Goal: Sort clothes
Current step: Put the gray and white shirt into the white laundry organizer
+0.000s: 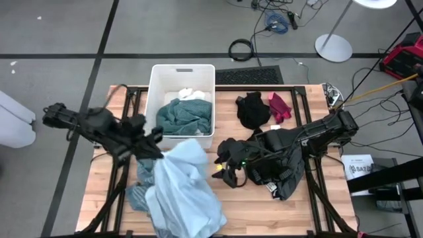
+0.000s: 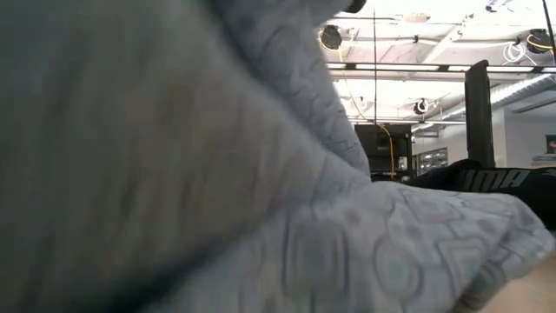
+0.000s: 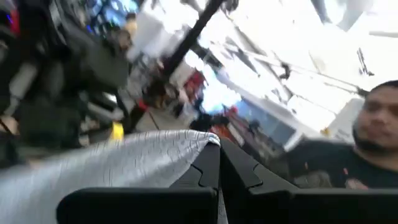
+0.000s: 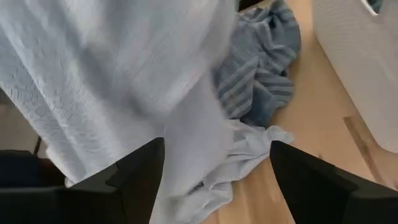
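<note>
Above the tabletop's (image 1: 106, 192) front left, the left hand (image 1: 153, 147) reaches in from the side, pinched tight on the light blue garment (image 1: 185, 192) draping down, while the right hand (image 1: 228, 173), fingers spread and empty, hovers just beside that cloth.

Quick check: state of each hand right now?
Left hand: closed on the light blue garment, lifted above the table.
Right hand: open, holding nothing, with the light blue garment hanging just beside it.
</note>
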